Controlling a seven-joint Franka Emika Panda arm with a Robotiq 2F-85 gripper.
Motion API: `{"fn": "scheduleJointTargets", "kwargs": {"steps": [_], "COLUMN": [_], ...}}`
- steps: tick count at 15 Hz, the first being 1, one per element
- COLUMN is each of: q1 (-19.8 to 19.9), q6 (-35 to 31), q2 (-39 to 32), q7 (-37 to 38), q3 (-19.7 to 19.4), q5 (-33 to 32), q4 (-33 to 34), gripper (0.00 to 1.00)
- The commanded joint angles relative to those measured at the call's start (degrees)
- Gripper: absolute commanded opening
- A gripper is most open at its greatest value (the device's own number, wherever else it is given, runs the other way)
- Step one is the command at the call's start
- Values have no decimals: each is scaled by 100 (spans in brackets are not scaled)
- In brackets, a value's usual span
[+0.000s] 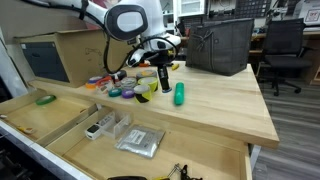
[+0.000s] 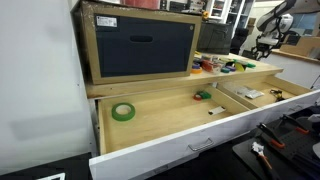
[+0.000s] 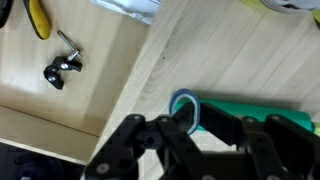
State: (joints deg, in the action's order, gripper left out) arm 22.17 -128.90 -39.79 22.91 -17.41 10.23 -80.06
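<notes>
Nearly closed fingers, just beside green cylinder, on wooden table

This looks like a workshop or a lab. There is a big wooden workbench with open drawers that hold tools and a roll of green tape. Office chairs stand behind it, and a robot arm hangs over the top.
</notes>
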Motion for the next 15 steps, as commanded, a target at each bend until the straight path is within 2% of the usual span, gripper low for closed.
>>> {"fn": "scheduleJointTargets", "kwargs": {"steps": [1,10,11,12,13,15], "q1": [55,206,229,242,254,276], "q6": [-98,-29,32,48,45,7], "q2": [-189,-438,-455,-456,-443,-389], "q7": [58,-81,-75,-70,-105,-142], "q3": [132,552,573,585,593,616], "q5": [134,638,681,705,725,747], "q4": [368,781,815,816,795,687], "gripper": [4,4,13,40,42,55]}}
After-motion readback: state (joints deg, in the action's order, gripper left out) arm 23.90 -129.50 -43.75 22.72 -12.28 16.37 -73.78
